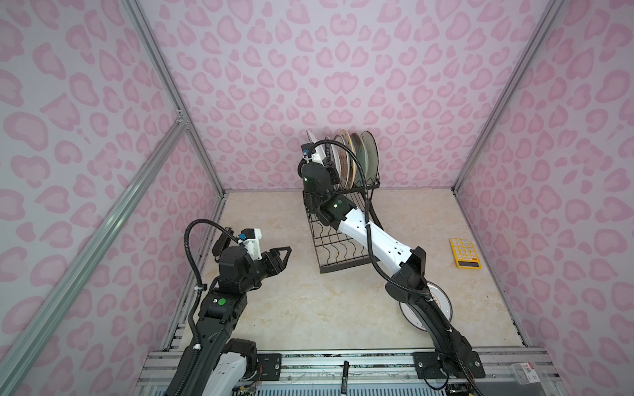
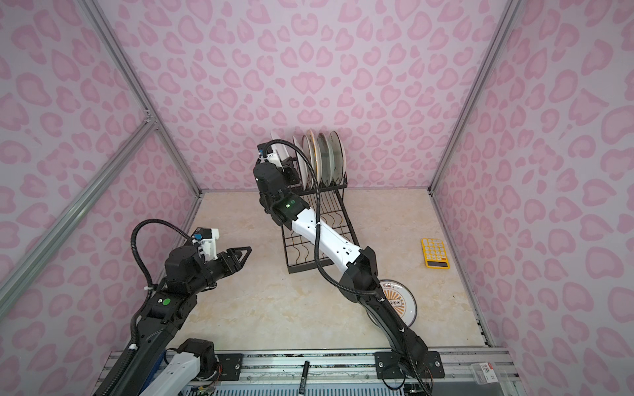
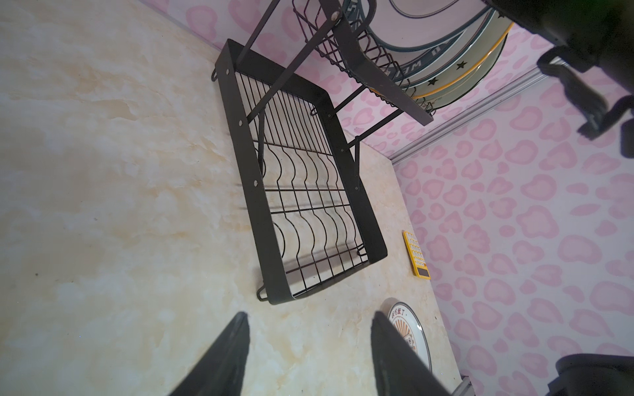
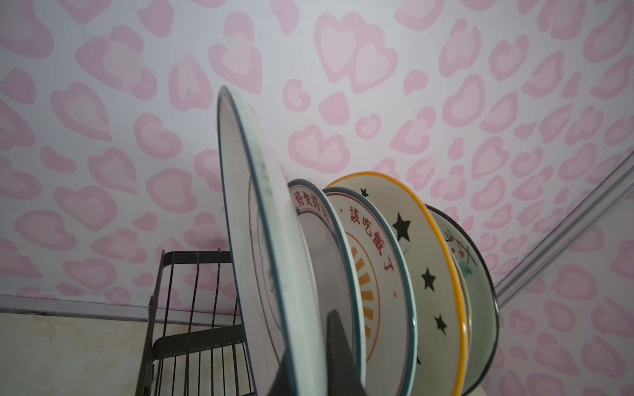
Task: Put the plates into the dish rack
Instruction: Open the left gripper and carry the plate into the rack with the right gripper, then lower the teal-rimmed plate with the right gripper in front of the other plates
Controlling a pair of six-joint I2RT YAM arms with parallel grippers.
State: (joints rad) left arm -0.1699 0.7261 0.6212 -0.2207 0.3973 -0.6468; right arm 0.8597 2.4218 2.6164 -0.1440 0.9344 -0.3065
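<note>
Cream marbled tabletop [image 1: 308, 308] beneath dish rack [image 3: 264, 219], between pink heart-patterned walls [image 1: 308, 68]

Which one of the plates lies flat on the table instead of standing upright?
The orange-sunburst plate, partly hidden under the right arm; all other plates are on edge at the dish rack's upper tier.

Robot test booth: aluminium frame post [image 1: 164, 73], pink heart-print wall panels [image 1: 343, 68], marble-look tabletop [image 1: 308, 308], robot arm [image 1: 374, 240] bolted to front rail [image 1: 343, 358].
</note>
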